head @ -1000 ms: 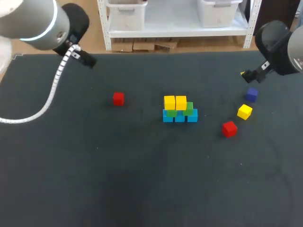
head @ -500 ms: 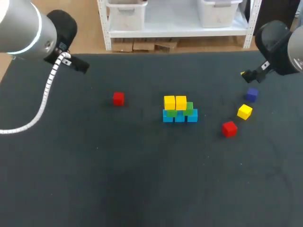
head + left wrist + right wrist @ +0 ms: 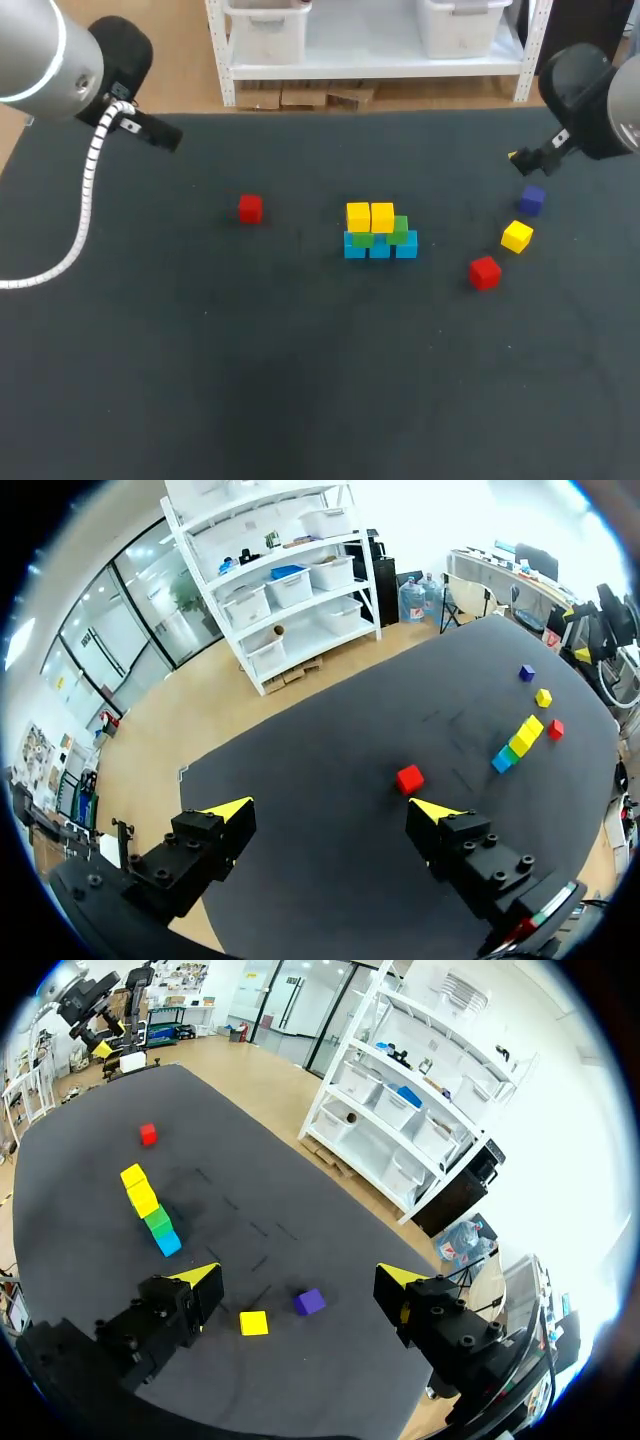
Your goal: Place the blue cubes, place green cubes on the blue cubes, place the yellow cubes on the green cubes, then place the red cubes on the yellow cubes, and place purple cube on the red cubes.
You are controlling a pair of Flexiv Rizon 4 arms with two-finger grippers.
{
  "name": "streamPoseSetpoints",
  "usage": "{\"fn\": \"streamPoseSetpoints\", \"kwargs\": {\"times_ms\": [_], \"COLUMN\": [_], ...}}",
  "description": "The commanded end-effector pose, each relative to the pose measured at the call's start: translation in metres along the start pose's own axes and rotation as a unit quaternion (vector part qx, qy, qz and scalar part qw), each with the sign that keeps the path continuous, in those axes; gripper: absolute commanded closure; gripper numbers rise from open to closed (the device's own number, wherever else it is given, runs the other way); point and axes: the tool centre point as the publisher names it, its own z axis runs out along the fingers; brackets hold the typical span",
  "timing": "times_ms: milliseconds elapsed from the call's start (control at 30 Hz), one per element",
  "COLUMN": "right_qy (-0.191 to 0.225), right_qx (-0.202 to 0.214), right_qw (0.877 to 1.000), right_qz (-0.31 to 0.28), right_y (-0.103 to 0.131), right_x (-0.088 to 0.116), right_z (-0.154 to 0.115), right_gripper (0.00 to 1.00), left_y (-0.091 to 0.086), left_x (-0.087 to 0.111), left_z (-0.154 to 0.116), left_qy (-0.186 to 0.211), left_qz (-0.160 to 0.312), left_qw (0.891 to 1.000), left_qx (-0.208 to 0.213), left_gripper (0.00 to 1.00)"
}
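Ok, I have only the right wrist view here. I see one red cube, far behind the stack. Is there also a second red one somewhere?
Observer: Yes. The head view shows a second red cube lying close to the loose yellow cube, nearer to the robot than it.
Operator: Good. And the left tool, does it hold something?
Observer: No. In the left wrist view the left tool is open and empty, and the far red cube lies ahead of it.
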Motion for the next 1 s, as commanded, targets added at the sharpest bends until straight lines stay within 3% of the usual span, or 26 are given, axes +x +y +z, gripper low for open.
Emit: {"fn": "streamPoseSetpoints", "kwargs": {"times_ms": [33, 133, 400, 1000], "right_qy": [0.023, 0.029, 0.111, 0.189], "right_qx": [-0.004, -0.018, -0.034, -0.085], "right_qw": [1.0, 0.999, 0.992, 0.977], "right_qz": [-0.011, -0.022, -0.047, -0.039], "right_y": [0.005, 0.01, 0.021, 0.047], "right_x": [0.007, 0.009, 0.026, 0.079], "right_z": [0.005, 0.004, 0.009, 0.028], "right_gripper": [0.0, 0.0, 0.0, 0.0], "left_y": [0.001, 0.001, 0.001, 0.001], "left_x": [0.0, 0.0, 0.0, 0.0], "left_z": [0.0, 0.0, 0.0, 0.0], "left_qy": [0.0, 0.0, 0.0, 0.0], "left_qz": [0.0, 0.0, 0.0, 0.0], "left_qw": [1.0, 1.0, 1.0, 1.0], "left_qx": [0.002, 0.002, 0.002, 0.002], "left_gripper": [0.0, 0.0, 0.0, 0.0]}}
